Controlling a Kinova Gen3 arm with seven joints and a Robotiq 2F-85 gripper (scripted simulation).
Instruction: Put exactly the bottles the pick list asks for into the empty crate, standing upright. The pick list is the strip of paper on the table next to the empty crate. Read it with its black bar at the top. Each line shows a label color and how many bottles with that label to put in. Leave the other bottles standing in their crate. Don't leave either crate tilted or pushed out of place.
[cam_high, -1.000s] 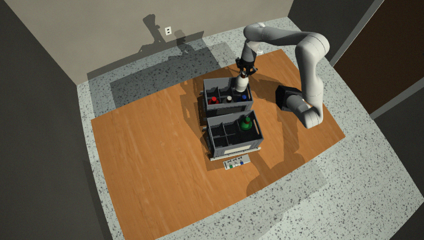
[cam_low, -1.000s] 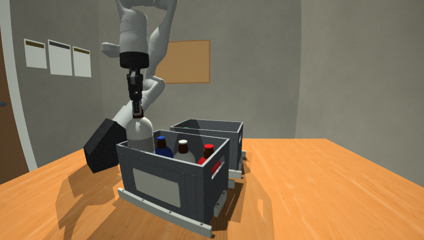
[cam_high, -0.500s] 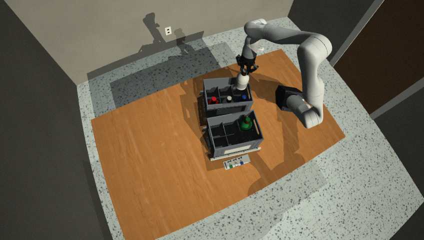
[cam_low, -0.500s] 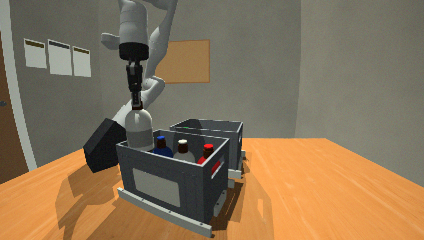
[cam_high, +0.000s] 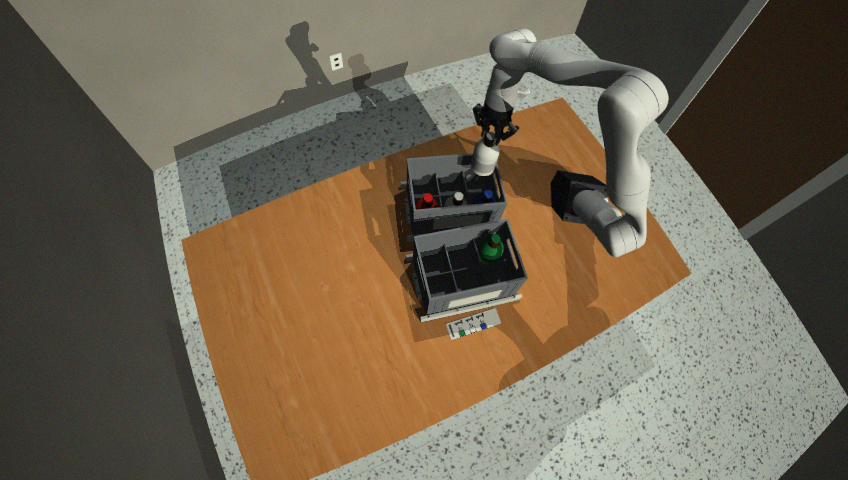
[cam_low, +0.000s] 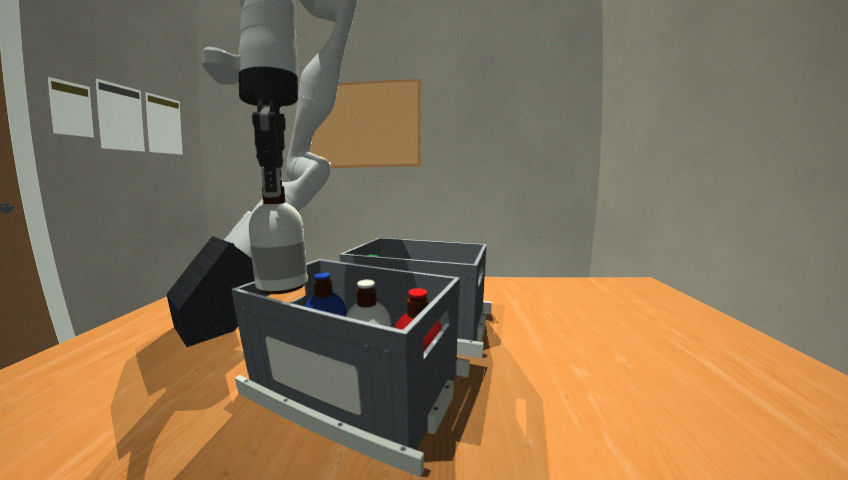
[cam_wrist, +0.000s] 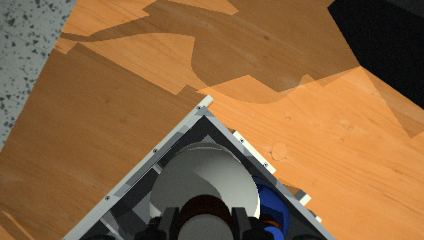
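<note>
Office-like room, cork board (cam_low: 374, 123), three posted sheets (cam_low: 70, 108), wall outlet (cam_high: 336, 61), wood-topped table (cam_high: 309, 333) (cam_low: 595, 368) (cam_wrist: 320, 120)

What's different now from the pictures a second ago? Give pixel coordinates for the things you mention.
The gripper (cam_high: 490, 137) (cam_low: 273, 189) (cam_wrist: 206, 225) moved up, lifting the white bottle (cam_high: 485, 157) (cam_low: 277, 243) (cam_wrist: 220, 170) higher, so its bottom shows above the crate's rim. It was already holding that bottle, and nothing was let go. The red bottle (cam_high: 427, 201) (cam_low: 417, 306), blue bottle (cam_high: 487, 196) (cam_low: 325, 300) (cam_wrist: 275, 206), green bottle (cam_high: 491, 248) and both crates stayed put.
</note>
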